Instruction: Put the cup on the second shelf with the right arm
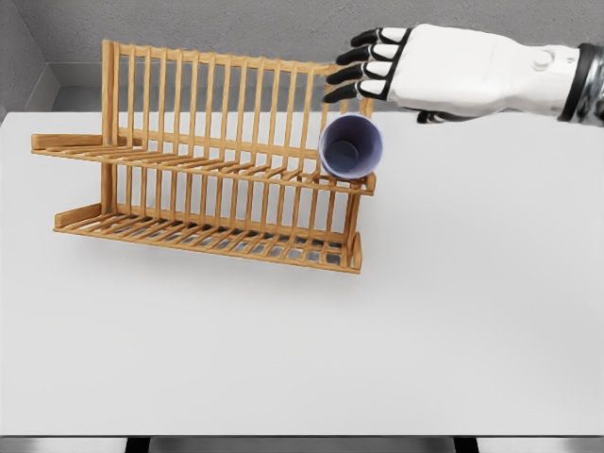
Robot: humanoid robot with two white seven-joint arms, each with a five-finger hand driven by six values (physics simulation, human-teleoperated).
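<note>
Fingers: those of the right hand (377,64) were loosely curled, black tips (347,74) pointing left, pinching nothing.
Cup: the lilac cup (350,146) stood upright just below the hand, at the right end of the rack's upper shelf, mouth facing the camera.
Rack: the wooden dish rack (208,175) stood on the white table (472,311).
Writing: none was legible.

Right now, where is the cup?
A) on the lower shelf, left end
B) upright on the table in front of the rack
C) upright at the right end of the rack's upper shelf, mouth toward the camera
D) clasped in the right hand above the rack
C: the cup stands upright on the rack's upper shelf at its right end, its opening facing us, while the right hand is above it with fingers off it.
</note>
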